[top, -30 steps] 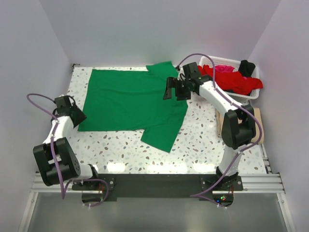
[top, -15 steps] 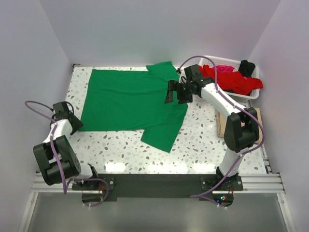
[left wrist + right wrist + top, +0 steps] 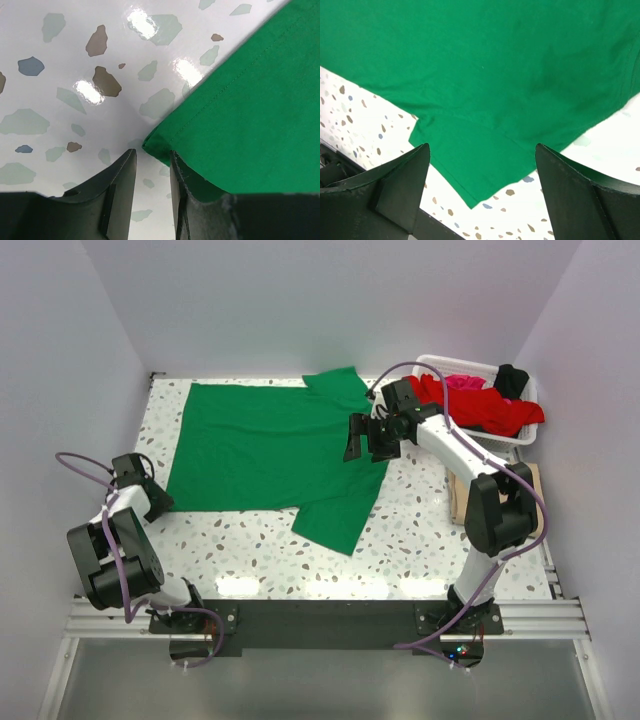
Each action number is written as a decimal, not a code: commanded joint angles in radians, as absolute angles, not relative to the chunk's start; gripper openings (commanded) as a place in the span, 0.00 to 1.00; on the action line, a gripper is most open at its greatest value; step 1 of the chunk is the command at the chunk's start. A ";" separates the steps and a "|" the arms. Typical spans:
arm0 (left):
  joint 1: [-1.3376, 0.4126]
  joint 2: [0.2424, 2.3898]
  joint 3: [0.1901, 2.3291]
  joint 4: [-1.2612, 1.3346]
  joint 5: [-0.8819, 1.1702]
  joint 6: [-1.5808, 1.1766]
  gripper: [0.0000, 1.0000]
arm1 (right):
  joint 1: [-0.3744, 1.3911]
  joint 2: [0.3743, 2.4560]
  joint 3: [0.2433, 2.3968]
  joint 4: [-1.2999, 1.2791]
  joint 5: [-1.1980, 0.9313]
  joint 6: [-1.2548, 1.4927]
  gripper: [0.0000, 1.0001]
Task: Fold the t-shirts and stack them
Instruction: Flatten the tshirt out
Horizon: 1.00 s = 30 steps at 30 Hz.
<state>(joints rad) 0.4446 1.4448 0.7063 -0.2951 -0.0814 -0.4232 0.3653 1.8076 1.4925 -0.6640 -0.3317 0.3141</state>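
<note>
Risks losing the near-left hem corner of the flat-spread bright green cloth t-shirt (image 3: 270,445), not yet caught, its tip just at the mouth of the narrow-gapped left gripper (image 3: 152,154). Risks dragging wrinkles into the shirt if raised unevenly against the wide-open, empty right gripper (image 3: 482,147) hovering over the shirt's right side. Under the shirt, a glossy white speckled tabletop (image 3: 420,540), probably slick; right of the shirt, a white plastic lattice basket (image 3: 470,365) heaped with red, magenta and black shirts (image 3: 480,405); beyond the shirt, plain pale lilac walls (image 3: 300,300).

1. The spread t-shirt (image 3: 270,445) lies flat on the table (image 3: 420,530).
2. To its right, a basket (image 3: 512,443) holds heaped t-shirts (image 3: 480,405).
3. The left gripper (image 3: 152,155) is at its near-left corner.
4. The right gripper (image 3: 362,438) hangs over its right edge.
</note>
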 commanded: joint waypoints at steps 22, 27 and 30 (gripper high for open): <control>0.454 1.460 0.698 -0.228 -0.029 -0.356 0.09 | 0.432 1.606 1.304 -0.808 -0.310 0.223 0.80; 0.454 1.404 0.701 -0.273 -0.028 -0.308 0.00 | 0.550 1.560 1.192 -0.844 -0.294 0.228 0.76; 0.454 1.390 0.701 -0.281 -0.014 -0.279 0.00 | 0.592 1.520 1.085 -0.822 -0.299 0.270 0.73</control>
